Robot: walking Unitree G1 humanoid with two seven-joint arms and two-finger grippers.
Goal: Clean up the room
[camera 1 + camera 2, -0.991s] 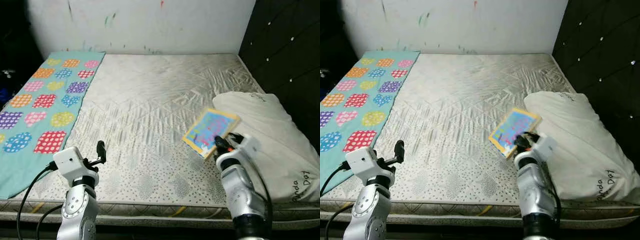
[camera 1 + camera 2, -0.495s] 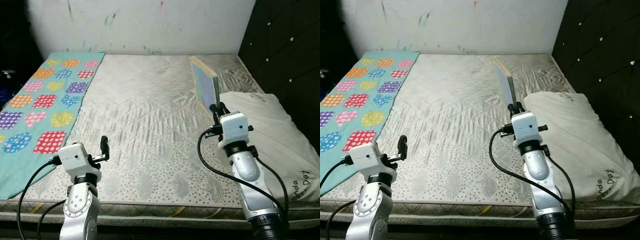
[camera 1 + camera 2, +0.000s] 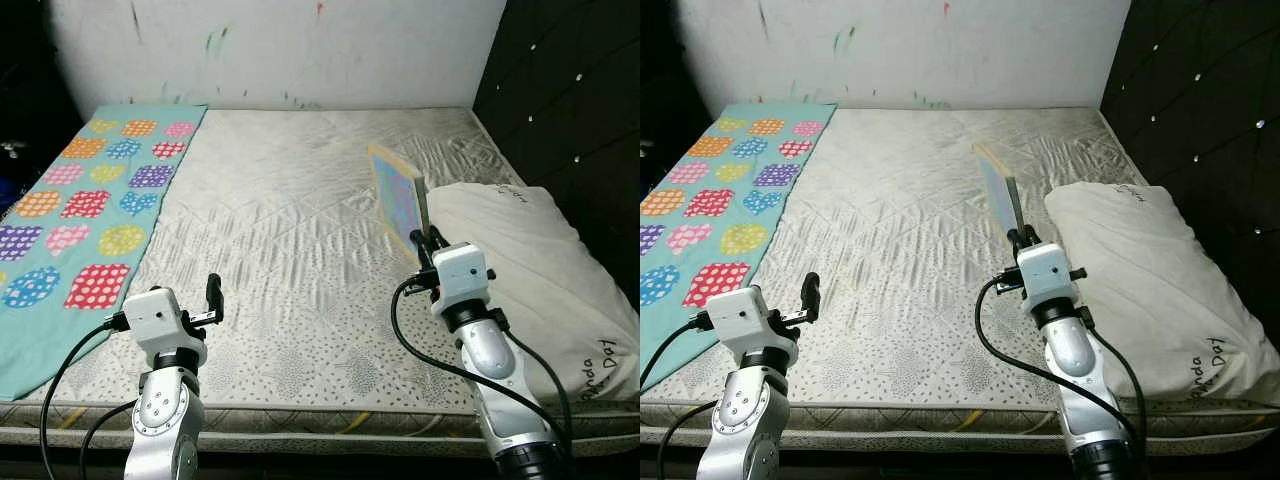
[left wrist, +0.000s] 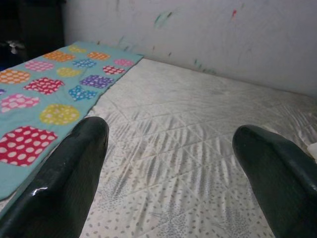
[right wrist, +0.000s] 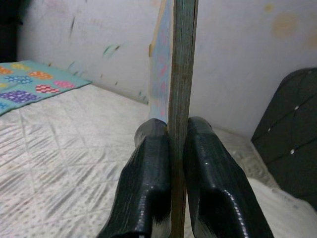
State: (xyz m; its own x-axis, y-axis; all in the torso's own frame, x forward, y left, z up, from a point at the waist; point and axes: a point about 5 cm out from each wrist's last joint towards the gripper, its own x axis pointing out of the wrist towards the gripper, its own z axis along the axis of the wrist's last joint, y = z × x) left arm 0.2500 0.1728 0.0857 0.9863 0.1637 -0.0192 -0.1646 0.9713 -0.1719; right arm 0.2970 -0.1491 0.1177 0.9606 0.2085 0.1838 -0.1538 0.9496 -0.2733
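Left gripper (image 3: 213, 296) hangs spread wide and empty over the mattress (image 3: 290, 230), polka-dot blanket (image 3: 80, 210) off to its outer side. Right gripper (image 5: 171, 148) pinches 1 book (image 3: 398, 198) upright, clear of the mattress, pillow (image 3: 520, 270) just beside. Pickup done; stowing the book remains.

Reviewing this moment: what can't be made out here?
- Book, clamped upright in the right gripper: its cover design is too small and blurred in the eye views, edge-on in the right wrist view.
- Pillow print: runs out of sight over the pillow's own edge.
- Floor beside the bed: too dark.
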